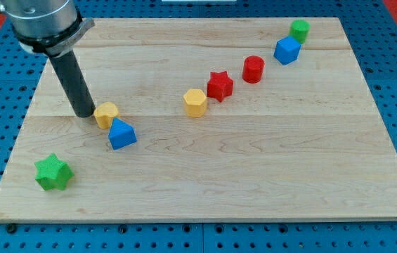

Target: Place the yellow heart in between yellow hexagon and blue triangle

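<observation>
The yellow heart (106, 113) lies on the wooden board's left part, touching the blue triangle (121, 133), which sits just below and to its right. The yellow hexagon (194, 102) stands apart near the board's middle, well to the heart's right. My tip (84, 113) rests on the board right against the heart's left side. The dark rod rises from it toward the view's top left.
A red star (220, 85), a red cylinder (253, 69), a blue cube (287, 50) and a green cylinder (299, 30) run in a diagonal line toward the top right. A green star (52, 173) lies at the bottom left. The wooden board (254, 176) ends against blue pegboard.
</observation>
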Available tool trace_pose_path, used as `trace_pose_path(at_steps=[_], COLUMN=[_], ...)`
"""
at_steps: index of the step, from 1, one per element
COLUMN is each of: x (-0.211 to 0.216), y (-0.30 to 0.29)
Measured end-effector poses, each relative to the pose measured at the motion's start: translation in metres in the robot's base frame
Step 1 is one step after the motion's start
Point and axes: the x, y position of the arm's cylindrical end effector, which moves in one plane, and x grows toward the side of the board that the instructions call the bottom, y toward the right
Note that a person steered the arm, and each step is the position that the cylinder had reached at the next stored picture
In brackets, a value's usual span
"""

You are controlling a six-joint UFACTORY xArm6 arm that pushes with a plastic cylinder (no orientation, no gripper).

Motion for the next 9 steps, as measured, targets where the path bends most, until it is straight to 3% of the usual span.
trace_pose_path(at_steps=[6,9], x=[0.009,0.024], y=[0.097,0.104])
